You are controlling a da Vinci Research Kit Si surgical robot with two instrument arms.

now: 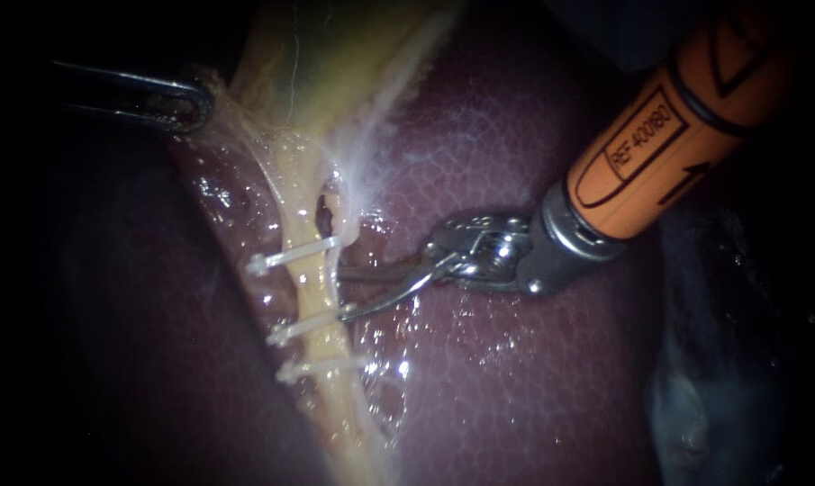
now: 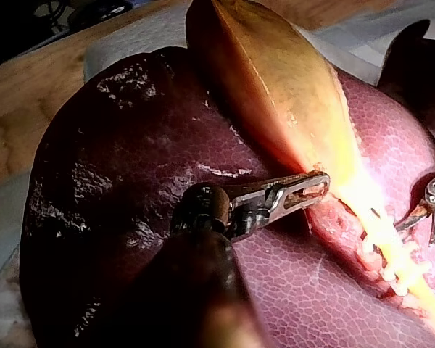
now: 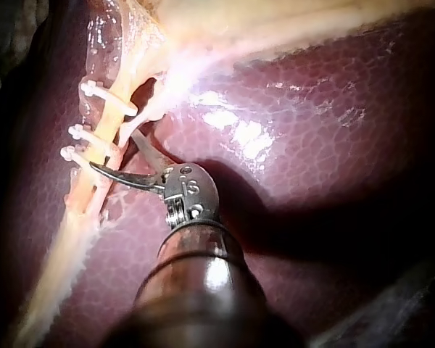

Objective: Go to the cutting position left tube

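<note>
Endoscope first: the left instrument [image 1: 189, 106] is clamping a fold at the gallbladder's [image 1: 335, 63] edge, jaws closed on it and holding it taut. The right instrument [image 1: 357, 290] is pointing its parted blades at the clipped tube [image 1: 312, 292] just ahead of them, and nothing is gripped between them. The tips are sitting level with the stretch between two of the three clips [image 1: 294, 255].

Left wrist view: the left instrument's jaws are biting the gallbladder margin straight ahead. The tube is lying off to one side, with the other instrument's open blades beside it.

Right wrist view: one blade is lying across the tube near the clips [image 3: 94, 136] and the other is angling away. I cannot tell whether either one is touching.

Here is the risk. The blades are sitting very close to the clips, so a small drift could snag one and loosen it. A low tip could also score the liver [image 1: 515, 387] underneath, or catch the thin strand beside the tube.
</note>
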